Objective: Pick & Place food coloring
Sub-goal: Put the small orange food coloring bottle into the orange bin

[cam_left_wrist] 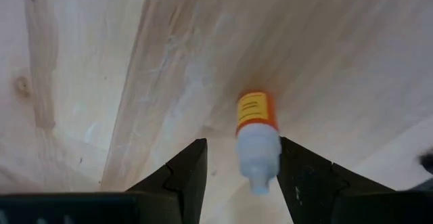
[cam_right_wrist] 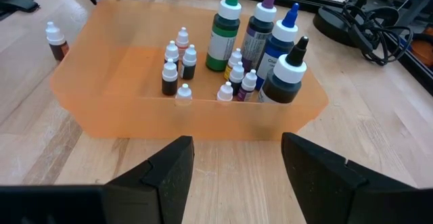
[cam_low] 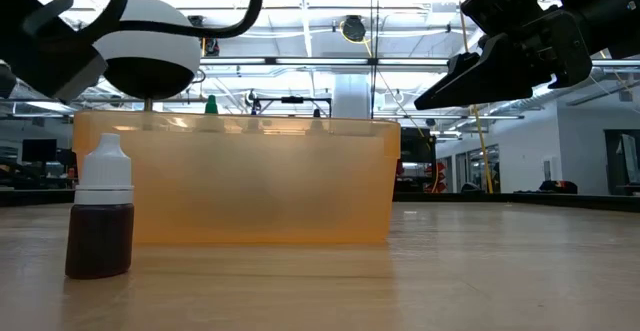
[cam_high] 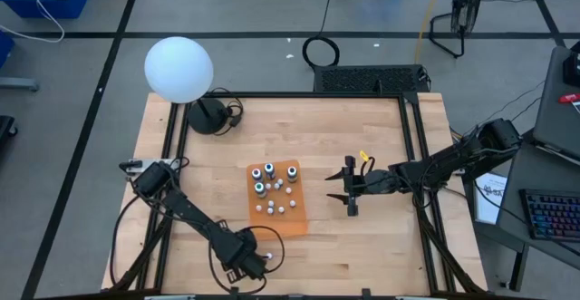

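Low in the high view, the left pincer (cam_high: 256, 261) hangs open over the bench (cam_high: 362, 146), its fingers (cam_left_wrist: 183, 176) straddling one small bottle (cam_left_wrist: 258, 141) without touching. The right pincer (cam_high: 347, 189), open too, faces the orange tray (cam_high: 294, 217) at centre, which holds more bottles (cam_right_wrist: 233, 55).

Table (cam_high: 362, 128): light wooden top, black-framed.
Globe (cam_high: 178, 69): large, white, on a dark base at the far left corner.
Keyboard (cam_high: 550, 215): beside the table's right edge.
Fan (cam_high: 462, 10): on the floor beyond.
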